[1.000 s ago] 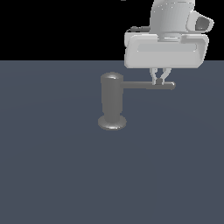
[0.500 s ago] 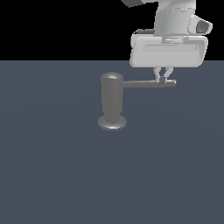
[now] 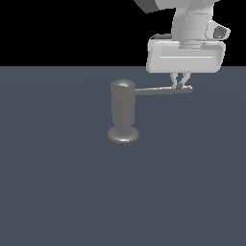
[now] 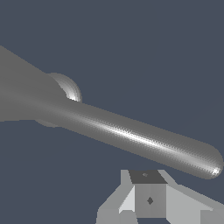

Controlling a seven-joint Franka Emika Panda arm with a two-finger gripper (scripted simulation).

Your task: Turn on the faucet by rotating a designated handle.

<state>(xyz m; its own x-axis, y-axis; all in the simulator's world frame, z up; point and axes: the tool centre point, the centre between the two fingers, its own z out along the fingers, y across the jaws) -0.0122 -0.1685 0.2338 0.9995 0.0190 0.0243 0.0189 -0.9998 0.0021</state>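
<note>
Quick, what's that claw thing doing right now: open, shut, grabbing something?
Gripper: its fingers sit close together at the handle near the tip; whether it is open or clamped on the rod cannot be told.

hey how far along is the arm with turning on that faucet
Done: the approach. The gripper is down at the outer end of the handle, away from the faucet body. In hand: turning the handle; the wrist view shows one finger beside the rod. Left: the rest of the rotation, since the handle sticks out sideways.
</note>
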